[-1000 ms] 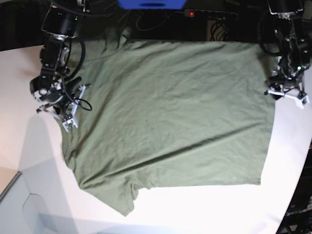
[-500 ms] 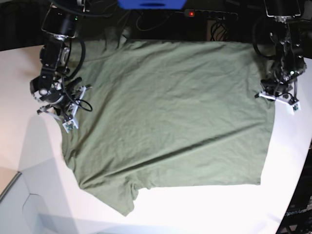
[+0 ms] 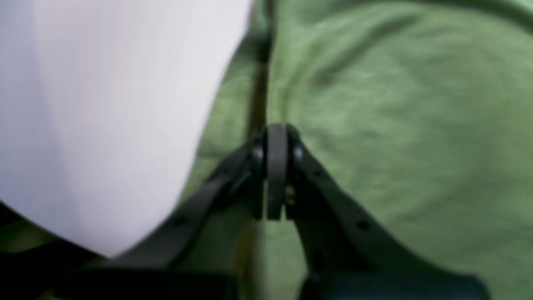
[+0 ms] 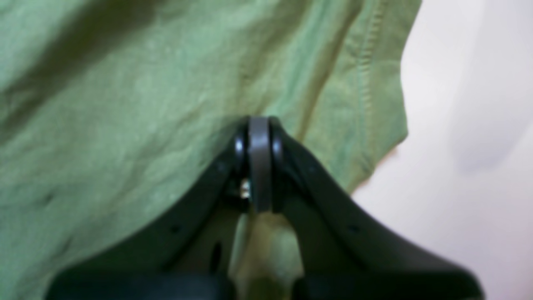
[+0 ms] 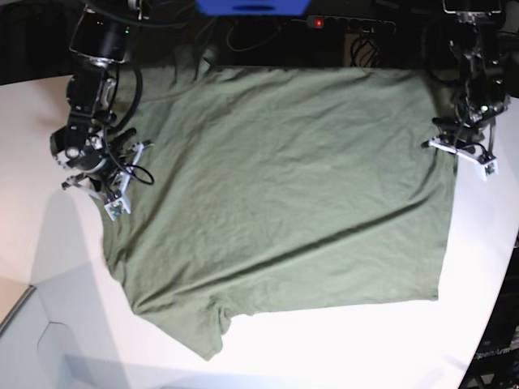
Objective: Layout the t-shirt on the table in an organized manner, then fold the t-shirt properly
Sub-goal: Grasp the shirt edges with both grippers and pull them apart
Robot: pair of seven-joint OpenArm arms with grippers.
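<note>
On the table point(image 5: 49, 308), t-shirt point(image 5: 284, 194) lies unprinted.

Over the last second we have moved our left gripper point(image 5: 462, 152) from off the cloth's edge, above the white counter point(image 5: 486, 243), inward and a little toward the far side, so it now sits over the side hem of the plain olive-green cotton t-shirt point(image 5: 284, 194). With that move the hem on that side has shifted slightly: the near corner of the shirt lies a touch farther out and higher in view than before.
</note>
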